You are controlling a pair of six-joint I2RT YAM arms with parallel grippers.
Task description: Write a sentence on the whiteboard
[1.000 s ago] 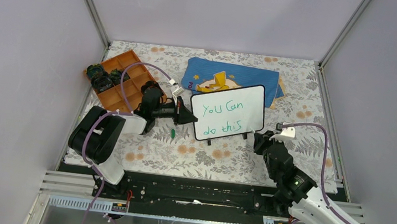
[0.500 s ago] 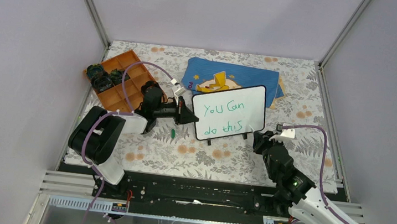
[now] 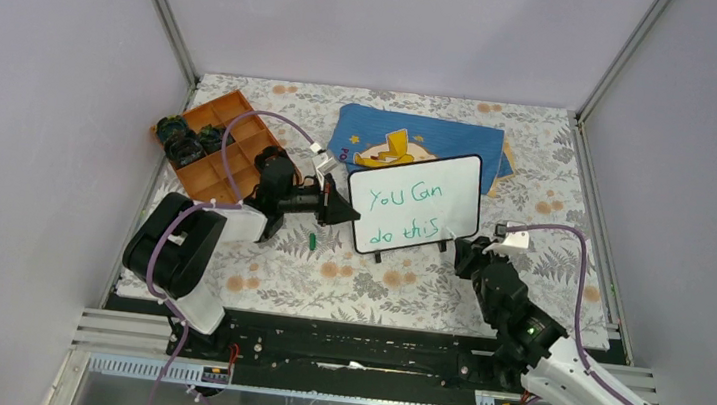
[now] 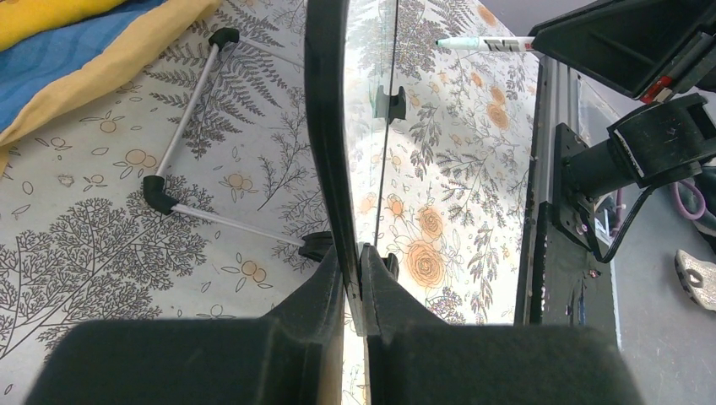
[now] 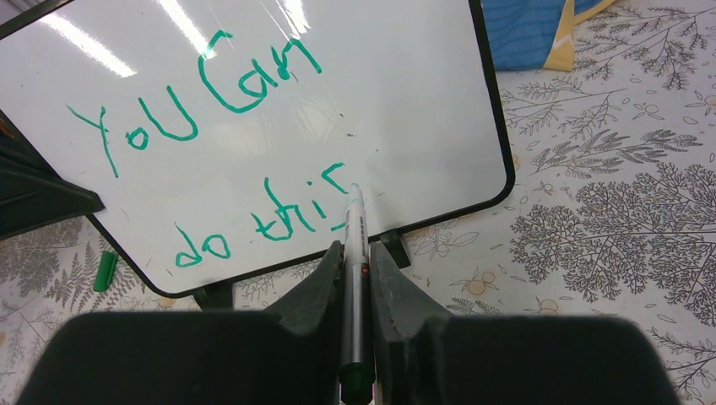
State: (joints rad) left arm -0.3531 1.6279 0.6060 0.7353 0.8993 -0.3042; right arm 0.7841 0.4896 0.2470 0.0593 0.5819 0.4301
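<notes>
Whiteboard [image 3: 437, 186] upright on counter [image 3: 366, 284], leaning back, face toward arms. Sentence [image 3: 402, 213] in green, two lines: "You Can" over "do this". Left tool [image 3: 342, 209] clamped on board's left edge. Right tool [image 3: 460, 249] low at board's lower right corner, beside last word; it grips a marker. Green cap [image 3: 312, 242] on counter below left tool. Blue cloth [image 3: 442, 134] behind board. Orange tray [image 3: 234, 109] far left.

Floral-print table [image 3: 366, 286], orange tray [image 3: 243, 140] far left, blue cloth [image 3: 447, 134] behind standing whiteboard [image 3: 415, 204], small green cap [image 3: 313, 242]
</notes>
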